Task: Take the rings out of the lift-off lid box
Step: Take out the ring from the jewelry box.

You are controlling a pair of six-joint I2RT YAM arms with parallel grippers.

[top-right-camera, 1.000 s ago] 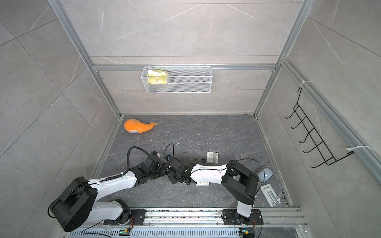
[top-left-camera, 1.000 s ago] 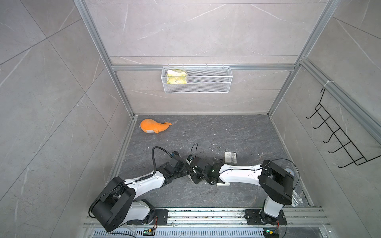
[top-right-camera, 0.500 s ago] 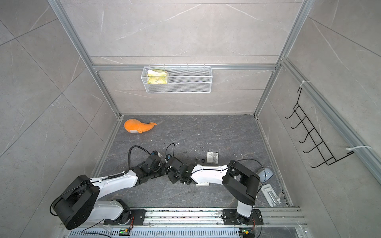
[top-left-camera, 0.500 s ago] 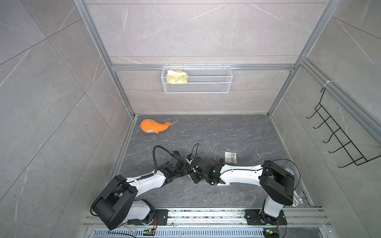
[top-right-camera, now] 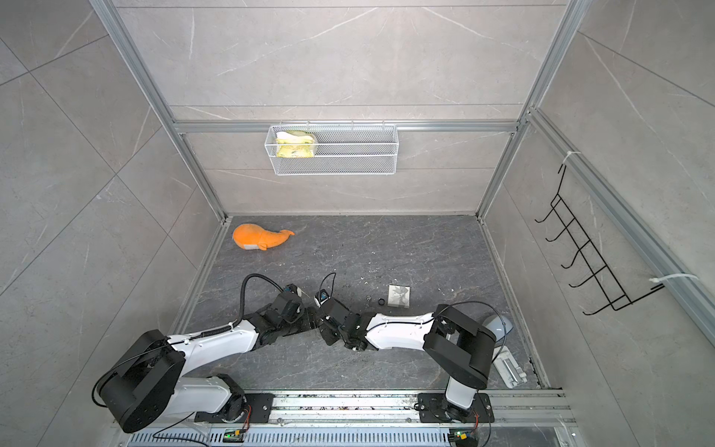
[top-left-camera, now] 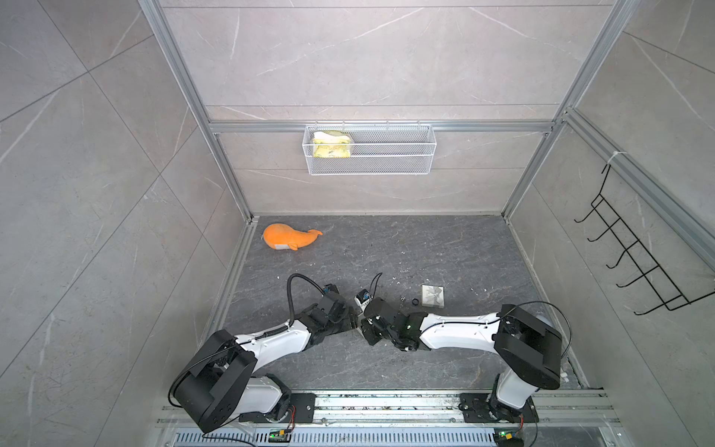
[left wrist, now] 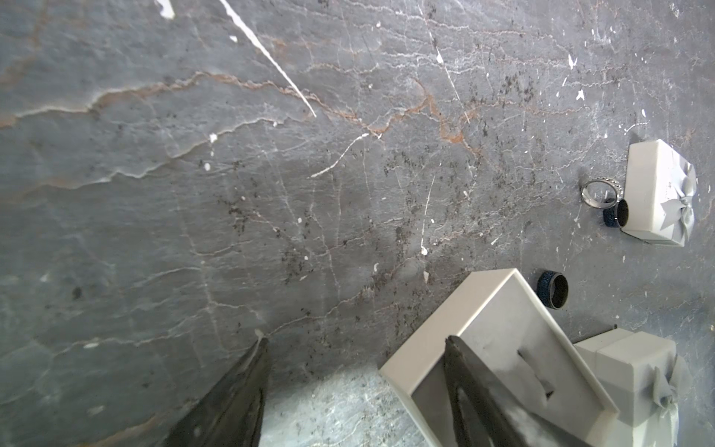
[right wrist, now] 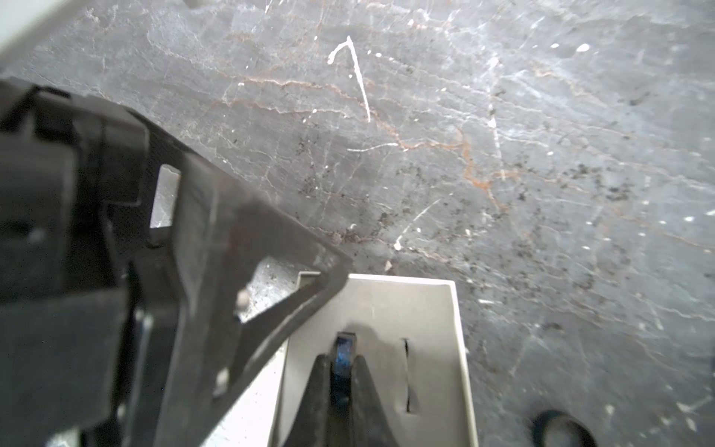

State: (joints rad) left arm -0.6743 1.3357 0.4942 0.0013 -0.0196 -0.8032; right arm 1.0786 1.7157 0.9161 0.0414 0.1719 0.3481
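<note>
Black ring (right wrist: 342, 347) still pinched by right pincer (right wrist: 341, 363), ribboned box (top-left-camera: 432, 296) unmoved

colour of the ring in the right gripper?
Dark speckled blue ring, pinched by the right gripper; clearest in the right wrist view.

The dark grey veined stone surface (top-left-camera: 387, 251) is carrying an orange plush whale (top-left-camera: 288, 238) near its far left corner, an open white cardboard box (left wrist: 499, 325), and a white bow-topped gift box (left wrist: 657, 193) with a thin black ring (left wrist: 617, 213) and a silver ring (left wrist: 597, 191) lying just beside it.
</note>
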